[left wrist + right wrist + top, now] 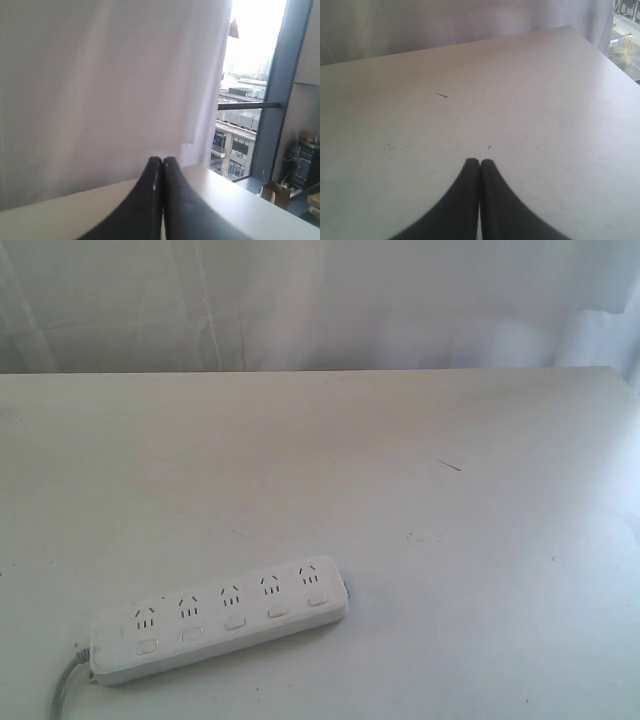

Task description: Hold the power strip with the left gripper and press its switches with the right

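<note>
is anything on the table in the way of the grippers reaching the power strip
Nothing visible does. The power strip lies alone on the table, bare surface all around it. The right gripper, shut, sees only bare table ahead; the left gripper, shut, faces the curtain.

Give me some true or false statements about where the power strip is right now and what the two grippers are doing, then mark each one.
1. The power strip lies flat on the table with no gripper touching it. True.
2. The left gripper is clamped on the strip. False: its jaws are shut on nothing, and its view shows no strip.
3. The strip has three sockets. False: there are five sockets in a row, with five switches, one by each.
4. The right gripper has its jaws shut, above bare table. True.
5. A grey cord leaves the strip at its end near the left edge of the exterior view. True.
</note>
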